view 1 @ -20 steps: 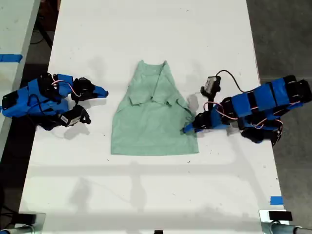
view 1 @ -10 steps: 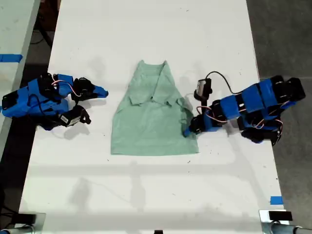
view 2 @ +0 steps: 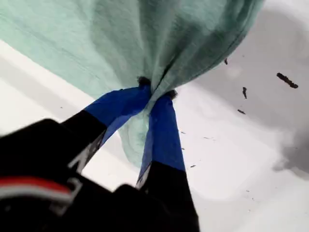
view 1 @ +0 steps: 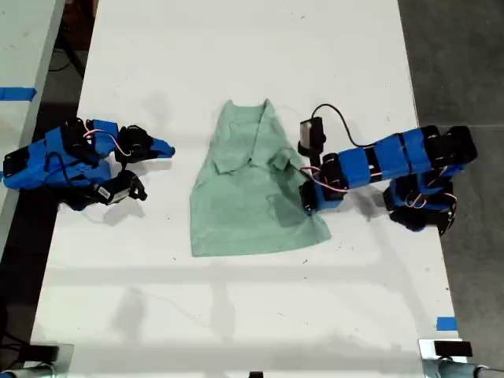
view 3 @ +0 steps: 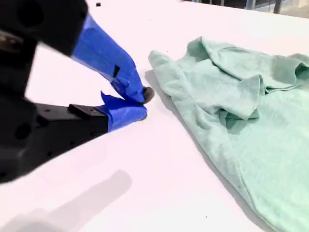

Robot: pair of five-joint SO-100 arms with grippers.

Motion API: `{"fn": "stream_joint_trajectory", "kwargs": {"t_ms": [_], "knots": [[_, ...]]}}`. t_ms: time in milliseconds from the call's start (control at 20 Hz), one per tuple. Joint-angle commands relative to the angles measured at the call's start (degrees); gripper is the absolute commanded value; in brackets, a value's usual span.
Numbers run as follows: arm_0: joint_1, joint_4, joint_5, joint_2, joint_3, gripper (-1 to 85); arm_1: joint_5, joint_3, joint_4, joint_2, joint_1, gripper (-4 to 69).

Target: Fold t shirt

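Pincer: my first pincer (view 2: 155, 93) has its two blue fingers (view 2: 164, 130) closed together on a bunched fold of cloth.
T shirt: the t shirt (view 2: 145, 34) hangs gathered ahead of the tips.
Counter: the white counter (view 2: 241, 159) lies beyond, with small dark specks.

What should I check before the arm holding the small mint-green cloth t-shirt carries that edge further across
1. Grip: my first gripper shut on the small pale mint-green cloth t-shirt, fabric bunched between its blue-taped fingertips. Ok.
2. Held edge raised off the white table: ok in the first wrist view.
3. My second gripper closed, empty, apart from the shirt's edge: ok.
4. Sleeves folded in over the shirt's front: ok.
5. Rest of shirt flat: not ok, creases run near the grip and the hem is skewed.
6. Grip catches one layer or several: cannot tell.
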State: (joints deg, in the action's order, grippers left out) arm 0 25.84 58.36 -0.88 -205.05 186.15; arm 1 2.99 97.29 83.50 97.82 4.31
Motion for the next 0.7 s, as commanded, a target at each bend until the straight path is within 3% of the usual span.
{"fn": "stream_joint_trajectory", "kwargs": {"t_ms": [0, 200, 500, 650], "knots": [[-0.09, 0.09, 0.62, -0.09, 2.2, -0.2, 3.6, -17.05, 6.94, -2.9, -0.53, 1.7], [0.09, 0.09, 0.62, -0.09, 2.2, -0.2, 10.2, -37.27, 6.24, -15.82, 1.23, 1.7], [0.09, 0.09, 0.44, -0.09, 2.2, -0.2, 18.9, -39.73, -13.27, -24.96, 0.88, 2.9], [0.09, 0.09, 0.44, -0.09, 2.2, -0.2, 20.04, -39.46, -14.68, -26.37, 0.97, 18.9]]}}
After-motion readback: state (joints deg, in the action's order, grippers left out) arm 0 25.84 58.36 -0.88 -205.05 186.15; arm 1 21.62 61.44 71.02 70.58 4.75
